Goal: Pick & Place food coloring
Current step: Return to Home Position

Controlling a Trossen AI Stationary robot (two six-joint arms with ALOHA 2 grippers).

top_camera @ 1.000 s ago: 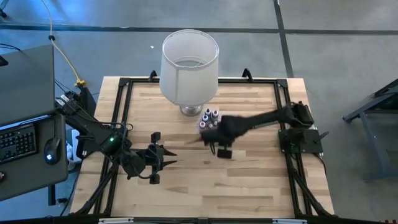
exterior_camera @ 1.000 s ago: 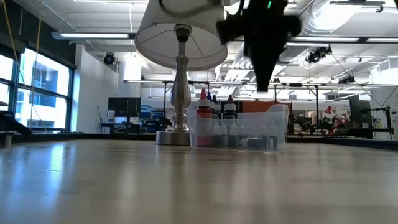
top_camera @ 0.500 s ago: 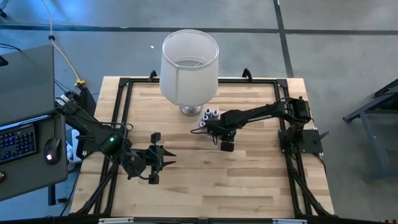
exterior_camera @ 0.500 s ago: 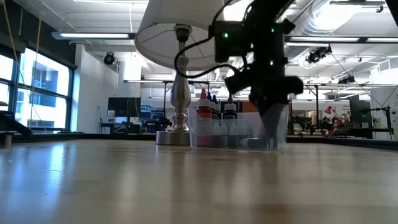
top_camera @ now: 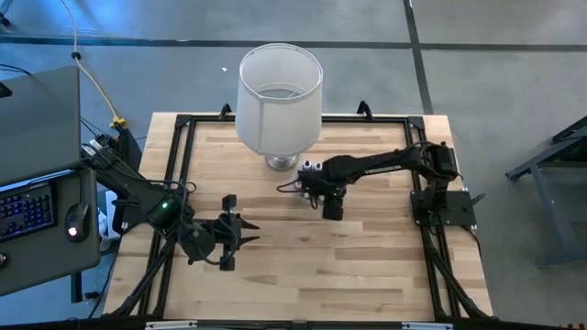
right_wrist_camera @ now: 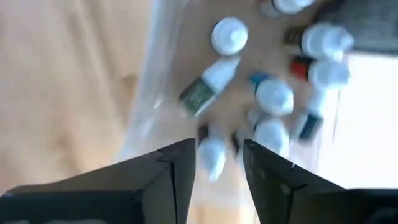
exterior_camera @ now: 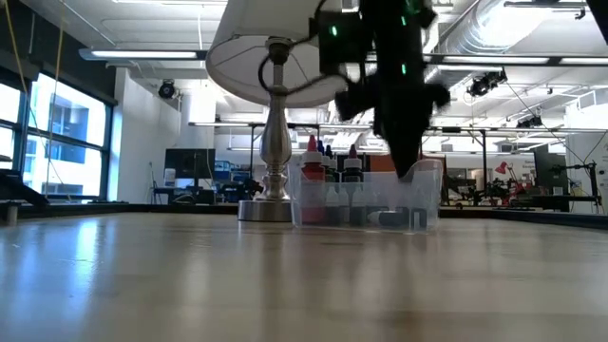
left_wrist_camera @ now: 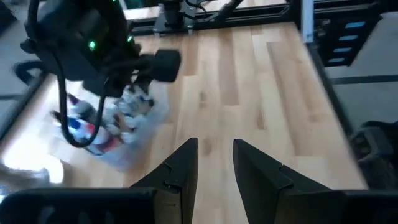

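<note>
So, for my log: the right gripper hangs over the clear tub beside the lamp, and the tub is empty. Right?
No. The right gripper hangs over the clear tub beside the lamp, but the tub holds food coloring bottles, as the right wrist view shows. The left gripper waits over the table's left half.

Food coloring [top_camera: 312,167] mostly beneath right arm [top_camera: 376,166]

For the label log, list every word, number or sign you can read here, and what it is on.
None can be read.
Labels on the bottles, in the tub by the right gripper: blurred.
Keys of the keyboard: too small.
</note>
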